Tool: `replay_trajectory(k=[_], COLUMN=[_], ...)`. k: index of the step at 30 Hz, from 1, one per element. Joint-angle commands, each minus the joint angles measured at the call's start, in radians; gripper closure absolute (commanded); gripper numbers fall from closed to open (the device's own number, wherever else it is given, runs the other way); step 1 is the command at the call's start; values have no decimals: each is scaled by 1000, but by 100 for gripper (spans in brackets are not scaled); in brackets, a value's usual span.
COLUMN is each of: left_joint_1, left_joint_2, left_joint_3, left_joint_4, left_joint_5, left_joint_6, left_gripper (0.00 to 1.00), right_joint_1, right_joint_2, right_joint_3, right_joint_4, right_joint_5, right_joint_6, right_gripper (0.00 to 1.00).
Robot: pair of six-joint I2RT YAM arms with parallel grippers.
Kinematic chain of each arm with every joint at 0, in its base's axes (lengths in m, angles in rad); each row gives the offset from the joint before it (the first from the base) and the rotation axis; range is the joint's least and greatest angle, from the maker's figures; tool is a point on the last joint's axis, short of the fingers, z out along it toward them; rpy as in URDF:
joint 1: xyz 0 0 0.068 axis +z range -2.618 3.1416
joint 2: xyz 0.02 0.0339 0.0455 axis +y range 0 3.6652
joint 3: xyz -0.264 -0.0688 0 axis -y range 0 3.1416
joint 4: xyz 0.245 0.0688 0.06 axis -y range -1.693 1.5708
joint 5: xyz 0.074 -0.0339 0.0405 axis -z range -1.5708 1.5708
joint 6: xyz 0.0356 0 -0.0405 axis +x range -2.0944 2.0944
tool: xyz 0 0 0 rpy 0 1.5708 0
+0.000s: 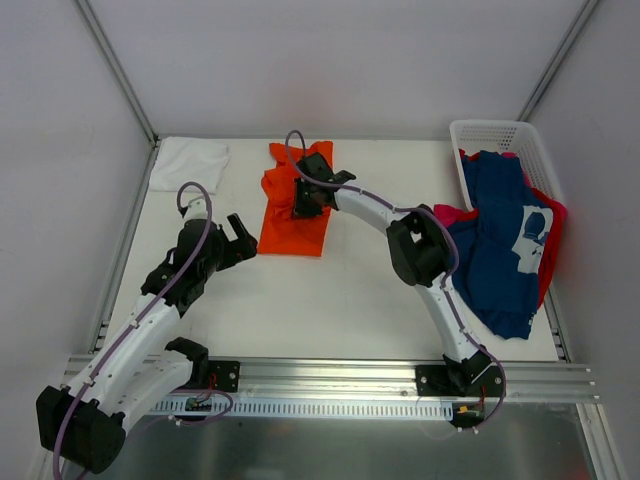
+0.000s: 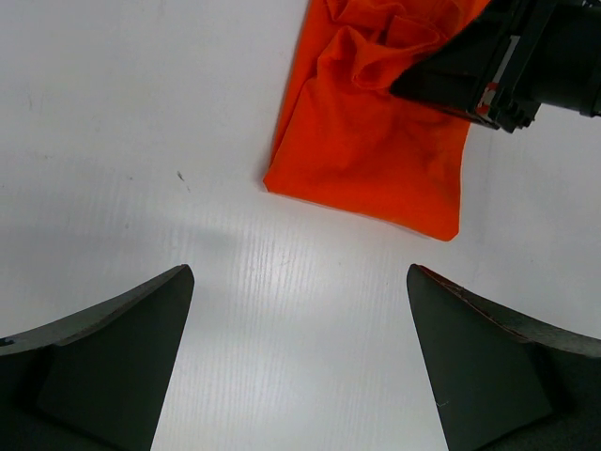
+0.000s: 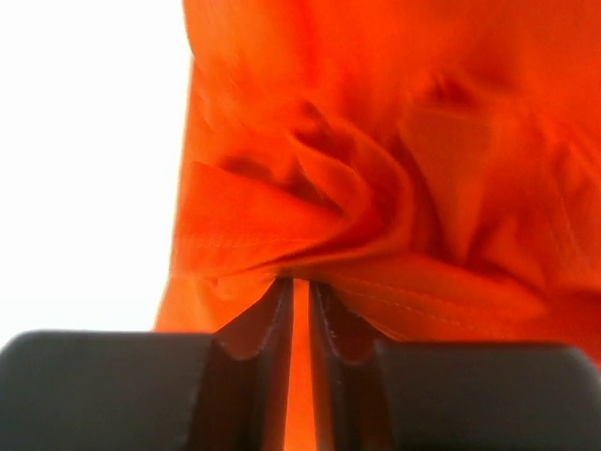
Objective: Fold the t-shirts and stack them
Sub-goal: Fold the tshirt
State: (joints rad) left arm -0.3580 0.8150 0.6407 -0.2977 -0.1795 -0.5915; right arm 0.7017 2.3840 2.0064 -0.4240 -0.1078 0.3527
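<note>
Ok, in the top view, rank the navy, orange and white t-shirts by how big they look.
Largest to smallest:
1. navy t-shirt, draped wide at the right.
2. orange t-shirt, partly covered by the right hand.
3. white t-shirt, a compact bundle at the far left.
No close calls.

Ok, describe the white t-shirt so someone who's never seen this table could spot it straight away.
Take the white table and look to its far left corner. The white t-shirt lies there in a rough flat rectangle. Unlike the orange t-shirt mid-table and the navy t-shirt spilling from the basket on the right, it nearly matches the tabletop.
</note>
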Motion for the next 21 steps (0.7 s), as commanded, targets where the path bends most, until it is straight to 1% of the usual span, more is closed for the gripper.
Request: replay_trajectory(k=[1,3,4,6,7,8,9,10,13,14,15,16,17,18,19,20,21], left_joint_1=[8,8,8,8,8,8,8,8,8,8,8,8,8,8,8,8,8], left_joint_2=[0,-5,-7,-13,-14,-16,-17,-20,-30,-31,-33,-33,-34,-27,-20,-16,-7], left_joint_3=[24,22,20,14,11,5,2,1,-10,-13,-15,-16,-19,-19,-19,-16,-16], left_joint_4=[5,5,5,3,5,6,5,5,3,5,5,5,6,5,8,11,14], left_joint_5=[-15,-15,-14,-14,-15,-12,-14,-14,-14,-15,-18,-18,-18,-17,-12,1,6], left_joint_6=[-10,-5,-1,2,2,4,7,9,10,13,15,13,6,1,-4,-10,-13], left_gripper=[1,1,1,1,1,1,1,1,1,1,1,1,1,1,1,1,1], right_joint_1=[-14,-24,-34,-44,-51,-54,-62,-65,-71,-71,-73,-73,-71,-68,-65,-62,-53], right_joint_2=[47,79,108,130,138,144,144,139,86,58,-16,-64,-115,-170,-275,-320,-363], right_joint_3=[113,155,198,233,256,264,273,284,278,243,211,168,53,-5,-61,-145,-165], right_joint_4=[25,37,57,86,128,146,159,181,185,186,191,205,258,287,350,370,373], right_joint_5=[43,56,60,63,78,88,98,140,177,198,212,217,220,221,220,224,224], right_joint_6=[-21,-9,-3,3,0,-6,-14,-41,-113,-127,-139,-149,-158,-161,-164,-175,-179], right_gripper=[79,70,60,46,32,24,19,11,5,5,5,4,4,4,3,3,3])
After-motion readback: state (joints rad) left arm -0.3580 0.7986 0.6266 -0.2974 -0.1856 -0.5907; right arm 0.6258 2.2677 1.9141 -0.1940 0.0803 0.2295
